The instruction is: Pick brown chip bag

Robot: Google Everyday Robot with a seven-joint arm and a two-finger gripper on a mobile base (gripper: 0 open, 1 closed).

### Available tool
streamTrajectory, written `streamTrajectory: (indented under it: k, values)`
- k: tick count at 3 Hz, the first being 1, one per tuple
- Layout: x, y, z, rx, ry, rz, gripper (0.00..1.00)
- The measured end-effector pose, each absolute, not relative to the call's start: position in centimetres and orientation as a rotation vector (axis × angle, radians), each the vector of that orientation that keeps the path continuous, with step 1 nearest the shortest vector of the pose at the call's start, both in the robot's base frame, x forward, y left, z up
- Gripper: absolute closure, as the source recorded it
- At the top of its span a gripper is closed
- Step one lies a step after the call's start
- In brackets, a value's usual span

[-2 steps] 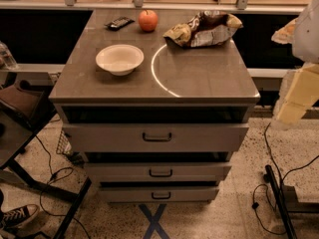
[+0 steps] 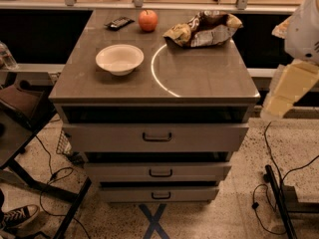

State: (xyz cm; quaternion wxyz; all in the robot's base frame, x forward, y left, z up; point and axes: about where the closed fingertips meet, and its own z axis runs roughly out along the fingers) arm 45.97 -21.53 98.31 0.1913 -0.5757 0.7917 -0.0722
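The brown chip bag [image 2: 204, 29] lies crumpled at the back right of the grey cabinet top [image 2: 199, 78], dark brown with tan and silvery patches. My arm shows only as a white part [image 2: 304, 29] and a cream part [image 2: 289, 88] at the right edge of the camera view, beside the cabinet and apart from the bag. My gripper is the cream part.
A white bowl [image 2: 119, 59] sits front left on the top, with a red apple [image 2: 148, 20] and a small dark device [image 2: 118, 22] behind it. Three drawers [image 2: 157, 136] stand slightly pulled out below. A counter runs behind; a dark table [image 2: 20, 113] and cables are on the left.
The cream arm part at the right edge has shifted slightly left. The bag, bowl and apple have not moved.
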Motion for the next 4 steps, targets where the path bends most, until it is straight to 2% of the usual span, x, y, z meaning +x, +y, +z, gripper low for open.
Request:
streamTrajectory:
  k: [2,3,4]
  values:
    - [58.0,-22.9,100.9,-1.450,2.086,-0.547,0.00]
    - [64.9,-23.4,102.8,-1.380,1.971,-0.619,0.00]
    - [64.9,-23.4,102.8,-1.380,1.971,-0.619,0.00]
